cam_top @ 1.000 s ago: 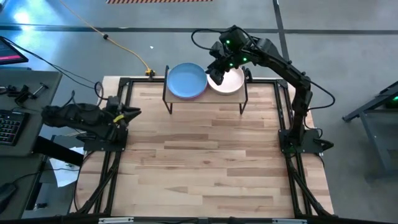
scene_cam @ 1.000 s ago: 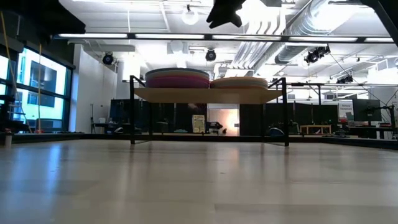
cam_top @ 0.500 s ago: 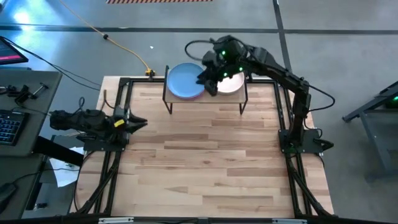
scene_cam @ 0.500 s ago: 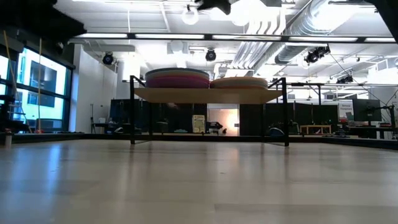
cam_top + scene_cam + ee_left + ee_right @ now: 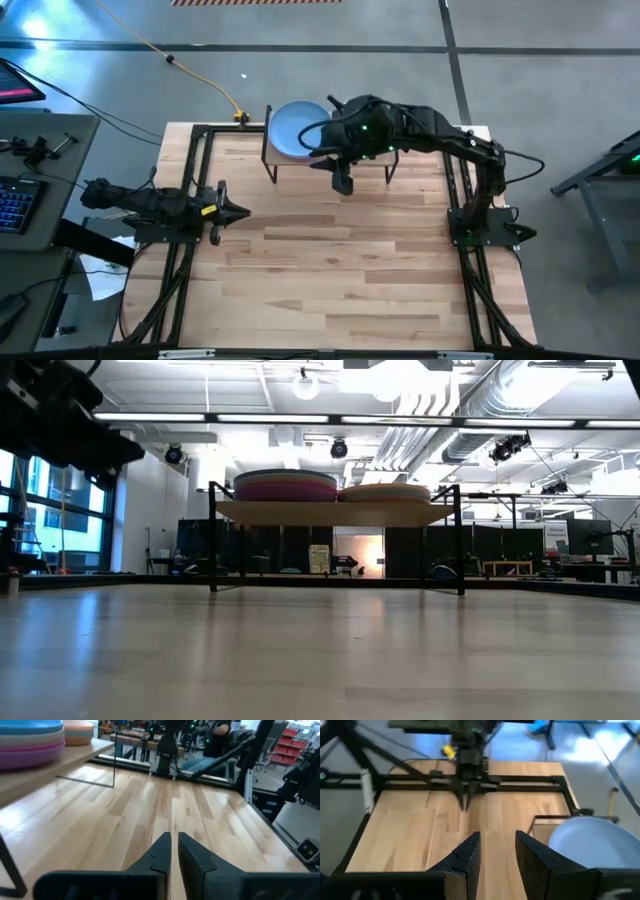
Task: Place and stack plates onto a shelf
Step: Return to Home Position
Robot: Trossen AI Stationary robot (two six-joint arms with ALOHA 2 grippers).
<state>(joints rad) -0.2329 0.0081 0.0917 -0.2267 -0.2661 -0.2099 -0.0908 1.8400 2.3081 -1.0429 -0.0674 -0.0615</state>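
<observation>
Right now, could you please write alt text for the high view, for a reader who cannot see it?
Seen from above, a shelf at the far edge of a wooden table holds a blue plate. The right claw hangs just in front of the shelf; the left claw is in the air near the table's left edge.

Matte plates [image 5: 285, 485], light wood shelf [image 5: 335, 512]

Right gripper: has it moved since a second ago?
Yes. In the high view the right gripper has swung from above the shelf to over the tabletop just in front of it.
</observation>
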